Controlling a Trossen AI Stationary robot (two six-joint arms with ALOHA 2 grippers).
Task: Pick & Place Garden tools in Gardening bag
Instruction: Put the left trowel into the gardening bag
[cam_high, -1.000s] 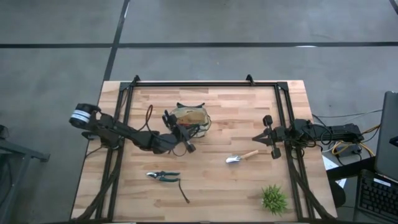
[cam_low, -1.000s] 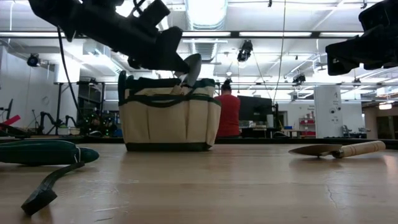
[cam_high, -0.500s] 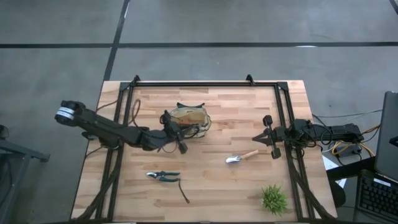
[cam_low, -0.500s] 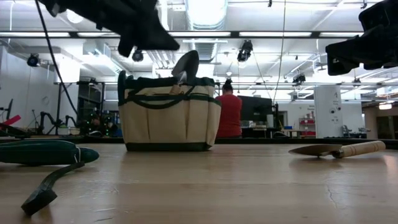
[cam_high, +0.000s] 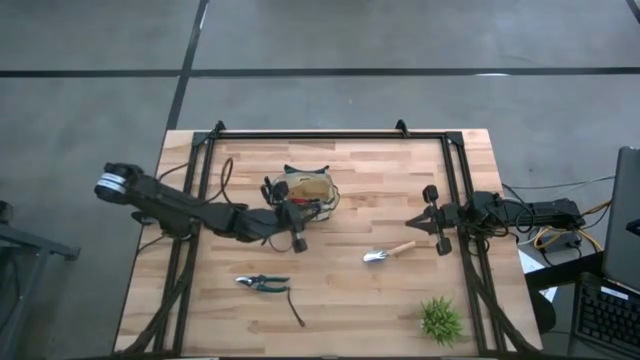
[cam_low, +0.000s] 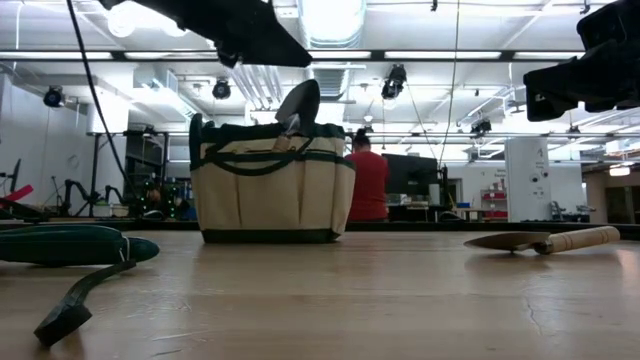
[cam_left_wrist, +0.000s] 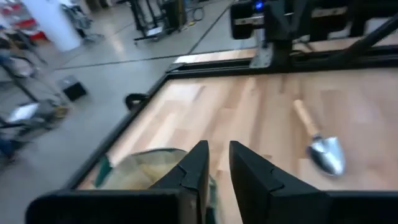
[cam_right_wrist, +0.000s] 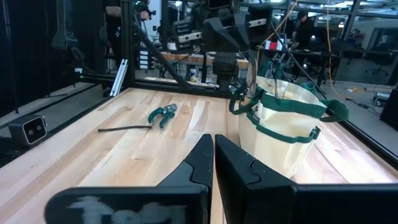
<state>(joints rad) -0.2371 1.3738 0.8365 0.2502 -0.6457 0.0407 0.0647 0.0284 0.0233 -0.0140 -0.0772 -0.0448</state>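
While our left gripper (cam_high: 297, 240) hangs just beside the gardening bag (cam_high: 305, 187) in the high view, we see one trowel (cam_high: 386, 253) lying out on the table (cam_high: 340, 300) between the bag and the parked right gripper (cam_high: 432, 222), and the green-handled pruners (cam_high: 262, 284) nearer the front edge, with a thin dark strap-like piece (cam_high: 297, 310) close to them. A green spiky plant (cam_high: 440, 320) sits in the front right corner, well apart.

From the low view we find the bag (cam_low: 270, 185) upright with a trowel blade (cam_low: 298, 103) sticking up out of its top, our left arm (cam_low: 230, 25) raised above it, and the loose trowel (cam_low: 545, 240) flat on the wood, handle pointing away from the bag.

Through the left wrist view our fingers (cam_left_wrist: 198, 168) stand almost pressed together, holding nothing, above the bag's rim (cam_left_wrist: 149, 168), with the trowel (cam_left_wrist: 320, 140) ahead. We judge the next pick should be that trowel: spread the jaws first, come down across the wooden handle, not the blade, and lift clear before swinging over the bag.

In the right wrist view our idle fingers (cam_right_wrist: 202, 158) are closed against each other, facing the bag (cam_right_wrist: 283, 121) and pruners (cam_right_wrist: 161, 114).
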